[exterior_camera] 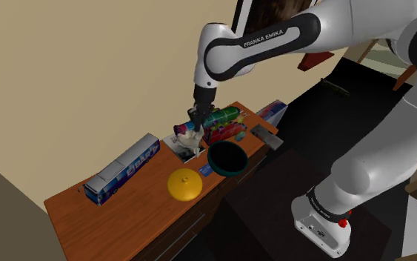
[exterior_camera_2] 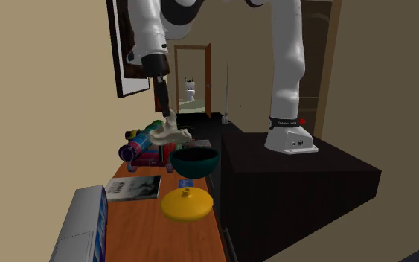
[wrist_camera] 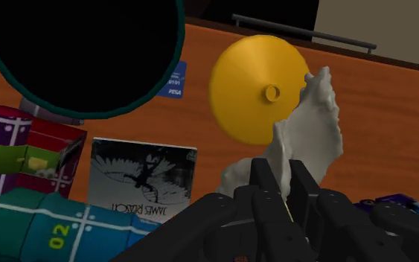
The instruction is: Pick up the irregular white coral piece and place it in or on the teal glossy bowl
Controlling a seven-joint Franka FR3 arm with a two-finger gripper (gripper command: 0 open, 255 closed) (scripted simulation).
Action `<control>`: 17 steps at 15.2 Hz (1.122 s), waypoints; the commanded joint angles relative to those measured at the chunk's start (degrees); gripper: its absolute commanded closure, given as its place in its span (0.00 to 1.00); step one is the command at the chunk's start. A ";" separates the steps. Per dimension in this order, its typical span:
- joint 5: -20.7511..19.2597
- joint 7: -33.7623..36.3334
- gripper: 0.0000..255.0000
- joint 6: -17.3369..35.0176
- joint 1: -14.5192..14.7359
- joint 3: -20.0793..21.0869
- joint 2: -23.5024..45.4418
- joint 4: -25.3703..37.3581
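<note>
White arm [exterior_camera: 381, 144], dark joints [exterior_camera: 224, 58]; FRANKA EMIKA lettering [exterior_camera: 263, 39]; black end effector [wrist_camera: 283, 177]

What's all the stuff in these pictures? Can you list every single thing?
coral piece: one, white, clasped in the gripper, over the booklet
bowl: one, teal, on the table near the stand
lid: one, yellow with a small knob, beside the bowl
toy bus: one, blue and white, towards the shoulder view's left
booklet: one, black and white, flat between the packs and the lid
card: one, blue, peeking out by the bowl
packs: several, red, purple, green, teal, by the wall
table: one, brown wood
stand: one, black
arm: one, white, dark joints
gripper: one, black, shut on the coral piece
</note>
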 commanded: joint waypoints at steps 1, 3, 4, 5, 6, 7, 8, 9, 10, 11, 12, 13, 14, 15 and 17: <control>3.32 -4.22 1.00 -0.66 -2.08 -0.33 -4.83 -3.89; 5.85 -8.24 1.00 -1.81 -3.52 -1.47 -9.00 -6.89; 6.93 -10.18 1.00 -2.46 -4.09 -2.22 -11.00 -8.29; 7.87 -12.08 1.00 -3.15 -4.60 -3.05 -12.92 -9.63; 8.66 -13.92 1.00 -3.87 -5.02 -3.99 -14.77 -10.91; 9.31 -15.71 1.00 -4.61 -5.44 -4.94 -16.54 -12.14; 9.81 -17.44 1.00 -5.37 -5.84 -5.95 -18.24 -13.30; 10.18 -19.13 1.00 -6.13 -6.23 -7.00 -19.86 -14.41; 10.42 -20.75 1.00 -6.90 -6.59 -8.10 -21.40 -15.46; 10.53 -22.34 1.00 -7.66 -6.97 -9.21 -22.86 -16.46; 10.48 -24.85 1.00 -8.90 -7.70 -10.97 -25.09 -17.94; 10.45 -24.86 1.00 -8.02 -7.59 -10.90 -24.63 -18.38; 10.45 -24.90 1.00 -7.14 -7.60 -10.74 -24.17 -18.82; 10.44 -24.93 1.00 -6.26 -7.61 -10.56 -23.69 -19.23; 10.39 -24.98 1.00 -4.49 -7.65 -10.21 -22.69 -20.04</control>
